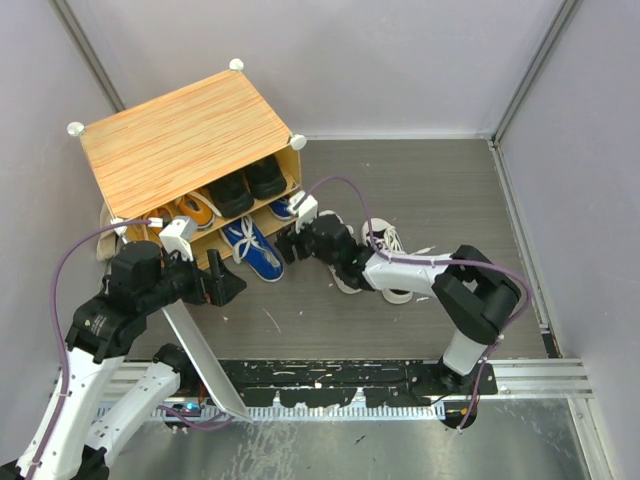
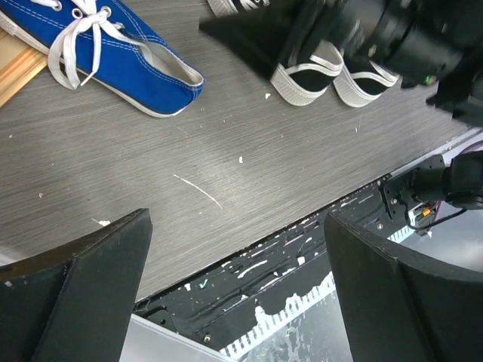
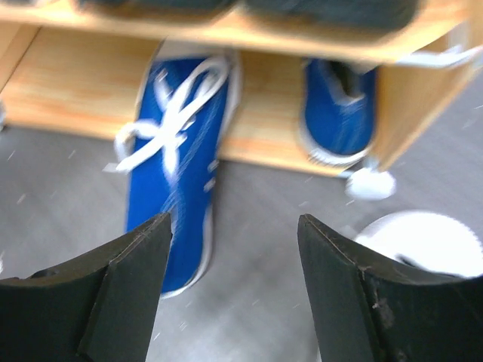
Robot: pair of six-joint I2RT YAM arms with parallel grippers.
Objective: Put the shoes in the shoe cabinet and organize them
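Right gripper (image 3: 232, 226) stands open with nothing between its jaws, aimed at the lower shelf (image 3: 260, 147) of the shoe cabinet (image 1: 185, 135). Directly ahead and slightly left, one blue shoe (image 3: 177, 151) lies toe-in, its heel half projecting off the shelf onto the table (image 1: 420, 190). Its partner (image 3: 336, 113) sits fully inside, ahead and to the right. The step in hand appears to be seating the projecting shoe. Push squarely on the heel, along the shoe's length, so it slides in parallel to its partner without snagging the loose lace (image 3: 177, 113). Behind the gripper, the black-and-white lace-ups (image 2: 309, 75) wait on the table. Left gripper (image 2: 238, 219), off to the side, hangs open and empty.
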